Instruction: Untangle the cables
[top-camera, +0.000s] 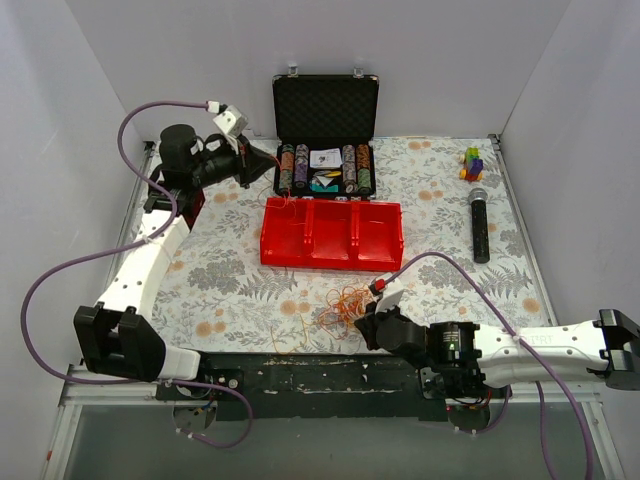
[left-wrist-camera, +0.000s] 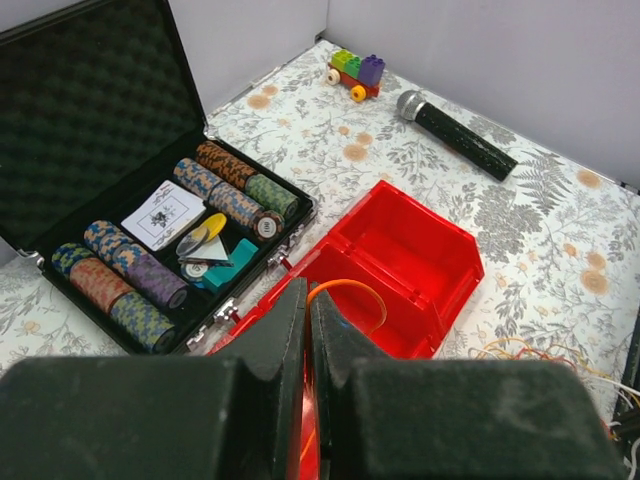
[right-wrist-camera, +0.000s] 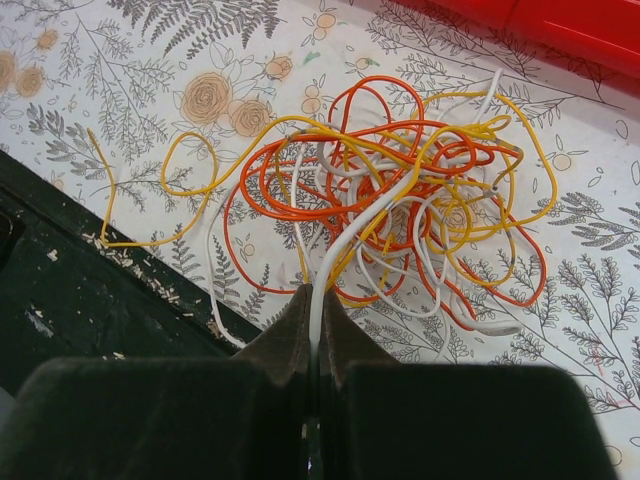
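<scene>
White-walled floral-cloth bench (top-camera: 230, 290): a tangle of thin orange, yellow and white cables (top-camera: 340, 305) lies near the front edge, right beside the right fingers (top-camera: 366, 320). From the left wrist, the left fingers (left-wrist-camera: 303, 298), pressed together, pinch an orange cable loop (left-wrist-camera: 350, 292) over a red plastic tray (left-wrist-camera: 420, 250). From the right wrist, the right fingers pinch a white strand (right-wrist-camera: 340, 240) leading out of the tangle just ahead.

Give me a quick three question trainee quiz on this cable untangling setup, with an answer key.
1. True or false: the right gripper is pinching a white cable from the tangle.
2. The orange cable pinched by the left gripper loops over: A) poker chip case B) red bin C) microphone.
3. Fill in: the red bin has ___ compartments.
Key: 1 true; 2 B; 3 three.
</scene>
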